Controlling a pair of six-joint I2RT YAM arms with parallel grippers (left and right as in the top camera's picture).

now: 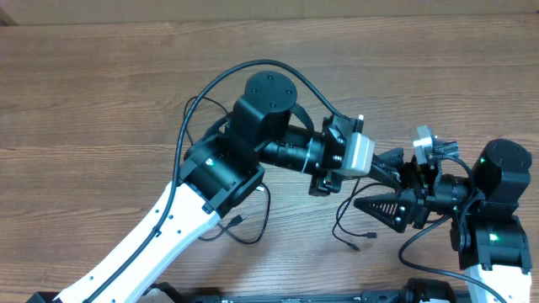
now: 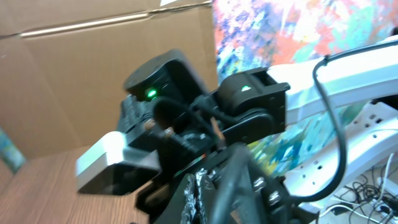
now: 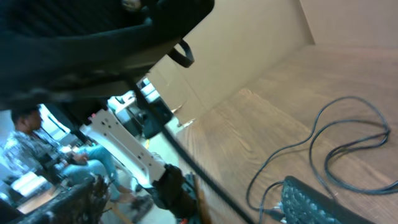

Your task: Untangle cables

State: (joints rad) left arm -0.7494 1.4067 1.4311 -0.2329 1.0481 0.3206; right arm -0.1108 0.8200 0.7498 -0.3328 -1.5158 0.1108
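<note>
My left gripper point(image 2: 205, 190) is pressed together, on what I cannot tell; my right gripper point(image 1: 381, 190) is spread. Cables point(image 1: 349, 229) lie slack on the table point(image 1: 101, 101) beneath. The arms crowd together, so closing risks a collision.

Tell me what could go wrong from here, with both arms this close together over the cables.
The left pincer and the right pincer sit almost nose to nose above the table; any further approach could make them collide.
The loose cable lies far below the open right pincer, so a closing grab may miss the cord.
A second cable runs under the left arm; a sweep could drag it.
</note>
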